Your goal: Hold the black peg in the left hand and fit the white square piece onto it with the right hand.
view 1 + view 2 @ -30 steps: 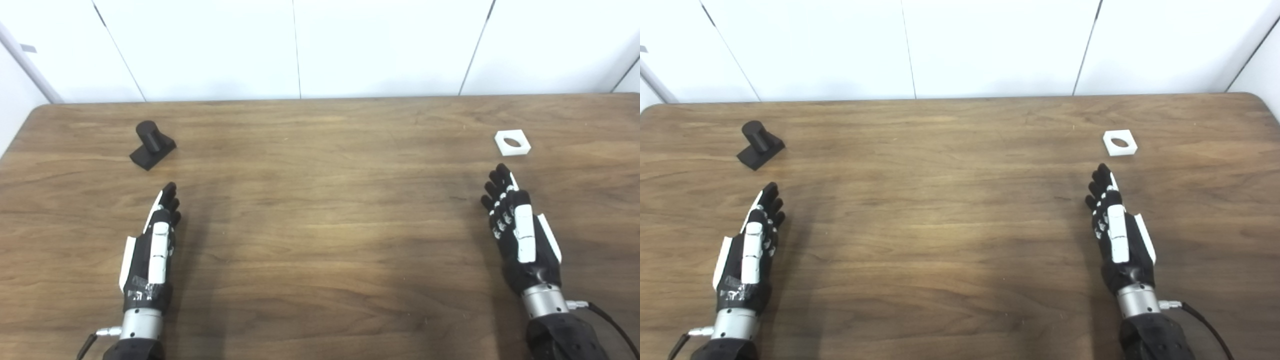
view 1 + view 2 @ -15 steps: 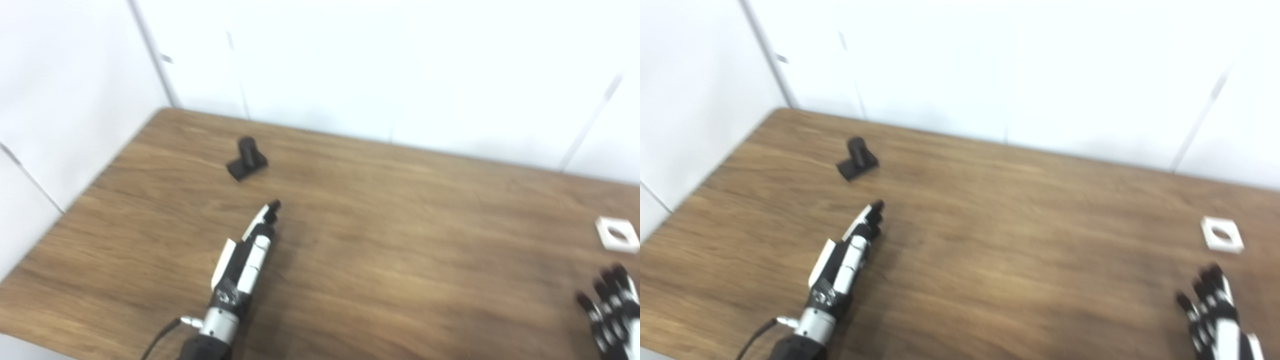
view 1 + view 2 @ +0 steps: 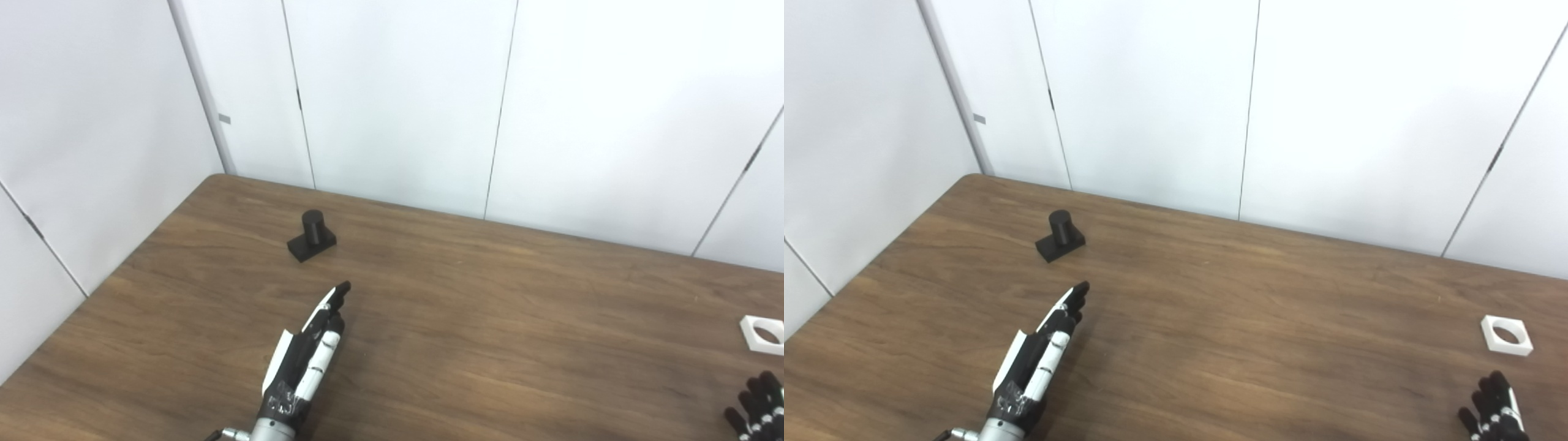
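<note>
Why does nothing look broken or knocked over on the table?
Nothing stands out. The black peg stands upright on its base, and the white square piece lies flat on the table. The left hand and right hand hold nothing.

A big brown wooden table fills the lower part of the room. Its top has dark wavy wood lines running across it, and its far left corner is round. Soft light shines on the wood in places. Behind the table stands a white wall made of tall flat panels, with thin dark lines between them. Another white wall runs along the left side and meets the back wall at a pale gray corner strip. A little gray tag sticks on that strip.
</note>
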Robot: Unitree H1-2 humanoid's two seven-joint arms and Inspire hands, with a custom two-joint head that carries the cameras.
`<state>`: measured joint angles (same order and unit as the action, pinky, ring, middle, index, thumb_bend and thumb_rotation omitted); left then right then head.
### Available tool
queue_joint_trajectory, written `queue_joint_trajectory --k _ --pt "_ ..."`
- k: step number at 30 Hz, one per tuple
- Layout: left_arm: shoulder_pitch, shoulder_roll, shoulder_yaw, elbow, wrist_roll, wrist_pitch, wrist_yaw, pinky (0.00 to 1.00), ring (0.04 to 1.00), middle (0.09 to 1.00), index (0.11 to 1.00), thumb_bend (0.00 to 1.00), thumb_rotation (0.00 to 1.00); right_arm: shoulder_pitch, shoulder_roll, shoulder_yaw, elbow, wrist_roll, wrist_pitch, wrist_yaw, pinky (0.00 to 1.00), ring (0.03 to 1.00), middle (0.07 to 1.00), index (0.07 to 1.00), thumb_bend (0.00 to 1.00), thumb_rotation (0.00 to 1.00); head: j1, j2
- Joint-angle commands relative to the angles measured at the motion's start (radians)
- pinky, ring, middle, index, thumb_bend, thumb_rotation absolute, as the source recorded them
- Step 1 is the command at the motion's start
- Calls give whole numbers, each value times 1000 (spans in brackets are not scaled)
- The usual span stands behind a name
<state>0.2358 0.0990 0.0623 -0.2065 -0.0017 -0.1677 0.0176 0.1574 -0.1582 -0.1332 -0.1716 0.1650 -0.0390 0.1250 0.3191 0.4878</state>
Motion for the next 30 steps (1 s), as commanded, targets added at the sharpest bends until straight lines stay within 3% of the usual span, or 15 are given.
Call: queue_joint_trajectory --k 1,4,7,10,13,15,20,26,30 --pt "54 -34 -9 20 33 2 15 1000 1000 989 964 551 871 13 -8 -3 26 4 -15 3 1000 1000 995 1000 659 1000 0 3" --pt "58 -26 -12 -13 106 30 38 991 989 983 968 521 758 15 -8 -5 25 14 -7 4 1000 1000 994 1000 639 1000 -7 11" --pt "60 -28 -5 -53 182 67 65 937 953 958 944 523 562 18 -10 -5 23 20 -3 6 1000 1000 1000 1000 649 1000 -13 19" --pt "46 -24 9 -92 260 116 94 913 931 936 926 604 381 19 -12 -3 23 18 -6 7 1000 1000 1000 1000 643 1000 -18 24" --pt "14 3 33 -122 351 155 118 876 911 918 897 699 265 21 -7 -2 19 17 -3 3 1000 1000 1000 1000 623 1000 -25 27" --pt "-13 27 52 -132 401 178 127 855 899 911 882 742 258 20 -7 -1 23 13 -5 2 1000 1000 1000 1000 613 1000 -27 27" --pt "-92 72 97 -142 445 241 115 926 966 941 882 803 261 18 -7 -1 31 10 -2 -1 1000 1000 1000 1000 579 1000 -30 26" --pt "-161 116 105 -147 534 340 99 997 1000 964 858 831 342 19 -8 -1 28 13 0 -2 1000 1000 1000 1000 562 1000 -30 26" --pt "-213 163 122 -77 563 316 133 1000 1000 980 829 860 334 18 -9 -1 32 15 0 0 1000 1000 1000 1000 547 1000 -33 35"
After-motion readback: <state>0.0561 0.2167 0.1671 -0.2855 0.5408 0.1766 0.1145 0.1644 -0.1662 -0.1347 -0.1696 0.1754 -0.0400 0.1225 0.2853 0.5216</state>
